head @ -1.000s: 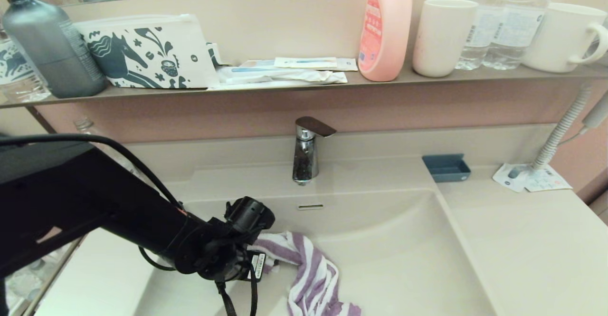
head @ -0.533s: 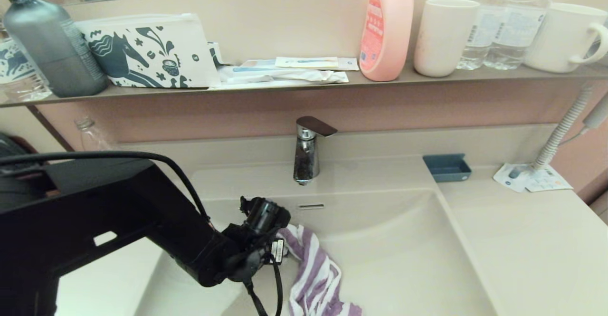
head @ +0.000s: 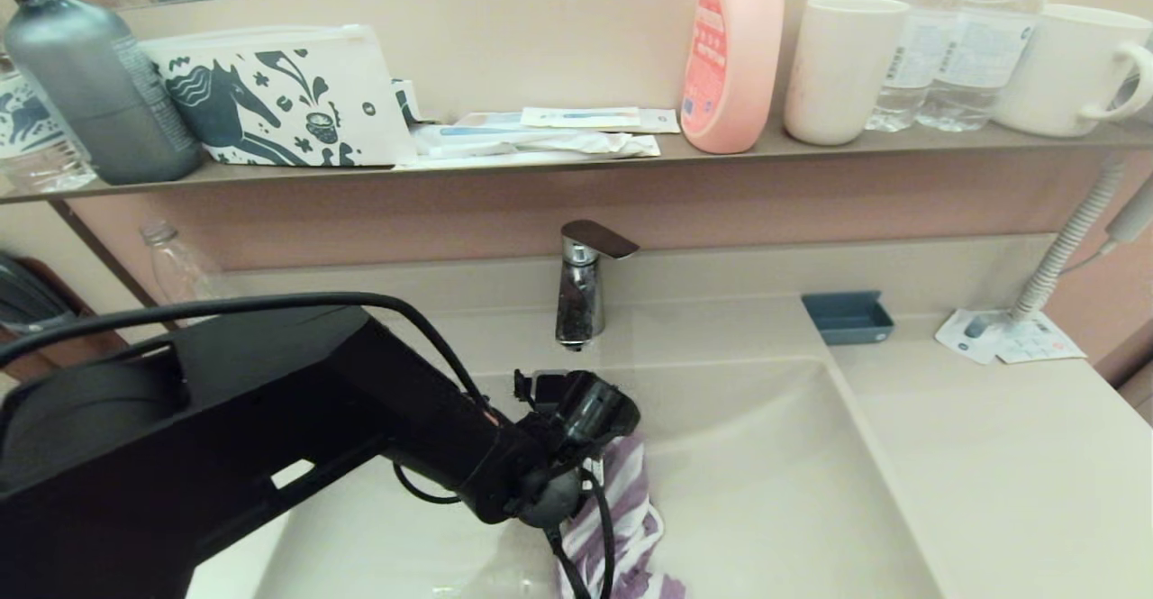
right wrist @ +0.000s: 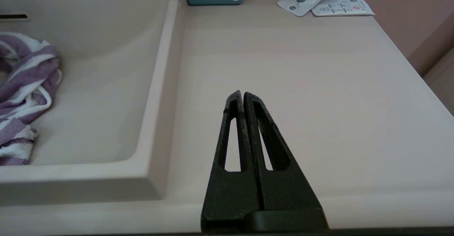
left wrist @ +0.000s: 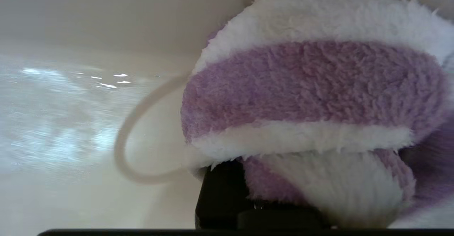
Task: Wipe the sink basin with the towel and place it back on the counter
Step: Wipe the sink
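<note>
The purple and white striped towel (head: 630,518) lies bunched in the beige sink basin (head: 775,491), near its middle under the faucet. My left gripper (head: 590,477) reaches down into the basin from the left and is shut on the towel's upper end. In the left wrist view the towel (left wrist: 312,87) bulges over the gripper (left wrist: 255,172) and hides most of its fingers (left wrist: 220,193); the round drain ring (left wrist: 122,140) lies just beside it. My right gripper (right wrist: 242,94) hovers shut and empty over the counter (right wrist: 319,87) right of the basin. It is outside the head view.
The chrome faucet (head: 581,288) stands at the basin's back edge just behind my left wrist. A small blue tray (head: 847,318) and paper packets (head: 1009,338) sit at the counter's back right. The shelf (head: 540,167) above carries bottles, cups and a horse-print pouch (head: 279,99).
My left arm has swept to the right across the basin, dragging the towel's gripped end from the left side to under the faucet. The right gripper's earlier position is not shown.
</note>
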{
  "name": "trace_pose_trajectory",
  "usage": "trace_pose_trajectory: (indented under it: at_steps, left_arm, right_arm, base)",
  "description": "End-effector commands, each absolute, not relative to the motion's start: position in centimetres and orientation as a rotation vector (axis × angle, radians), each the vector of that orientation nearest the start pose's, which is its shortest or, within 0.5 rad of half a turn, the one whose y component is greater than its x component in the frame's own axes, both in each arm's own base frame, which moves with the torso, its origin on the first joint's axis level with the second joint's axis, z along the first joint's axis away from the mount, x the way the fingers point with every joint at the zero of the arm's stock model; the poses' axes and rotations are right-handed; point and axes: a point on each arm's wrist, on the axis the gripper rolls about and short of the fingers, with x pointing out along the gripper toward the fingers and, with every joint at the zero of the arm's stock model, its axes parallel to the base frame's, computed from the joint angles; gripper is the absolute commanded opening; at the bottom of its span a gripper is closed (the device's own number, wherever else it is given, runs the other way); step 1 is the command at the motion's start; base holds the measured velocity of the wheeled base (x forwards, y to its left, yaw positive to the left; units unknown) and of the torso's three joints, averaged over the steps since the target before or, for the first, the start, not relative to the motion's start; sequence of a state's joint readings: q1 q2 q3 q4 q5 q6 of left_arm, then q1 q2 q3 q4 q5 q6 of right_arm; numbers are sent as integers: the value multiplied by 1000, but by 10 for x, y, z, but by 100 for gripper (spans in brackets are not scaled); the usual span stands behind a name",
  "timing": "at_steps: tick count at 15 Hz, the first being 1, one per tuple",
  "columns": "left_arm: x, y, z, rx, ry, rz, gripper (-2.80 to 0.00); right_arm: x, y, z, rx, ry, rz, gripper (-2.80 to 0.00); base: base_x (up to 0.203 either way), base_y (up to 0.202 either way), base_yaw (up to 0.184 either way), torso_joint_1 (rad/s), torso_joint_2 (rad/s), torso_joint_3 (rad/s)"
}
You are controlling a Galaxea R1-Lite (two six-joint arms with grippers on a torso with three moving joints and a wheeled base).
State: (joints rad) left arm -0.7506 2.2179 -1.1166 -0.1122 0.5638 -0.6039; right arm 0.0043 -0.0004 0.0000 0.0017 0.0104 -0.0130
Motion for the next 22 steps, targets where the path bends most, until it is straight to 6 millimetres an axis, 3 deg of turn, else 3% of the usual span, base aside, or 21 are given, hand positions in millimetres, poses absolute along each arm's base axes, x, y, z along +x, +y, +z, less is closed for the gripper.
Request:
trace_pose_trajectory:
  at_steps: [1, 8, 13, 17, 20, 22]
  left_arm:
    - [283, -271, 38, 29, 799, 54, -280]
    - [267, -320, 57, -16, 831, 25, -280]
    - [274, -336, 45, -9, 835, 21, -280]
    - [268, -345, 31, 46, 871, 19, -280]
    - [265, -349, 44, 47, 934, 57, -280]
    - [257, -360, 67, 10, 990, 45, -280]
  right_arm:
    - [-23, 0, 75, -14, 1, 15, -280]
    - [-23, 0, 75, -14, 1, 15, -280]
    - [-23, 0, 75, -14, 1, 15, -280]
    - [-23, 0, 75, -14, 1, 15, -280]
    - [-23, 0, 75, -14, 1, 15, -280]
    - [-23, 0, 75, -14, 1, 15, -280]
  base:
    - [0, 0, 0, 0, 0, 0]
    - [0, 0, 0, 0, 0, 0]
    - [0, 0, 0, 0, 0, 0]
    - [0, 0, 0, 0, 0, 0]
    - [0, 0, 0, 0, 0, 0]
    - [0, 0, 0, 0, 0, 0]
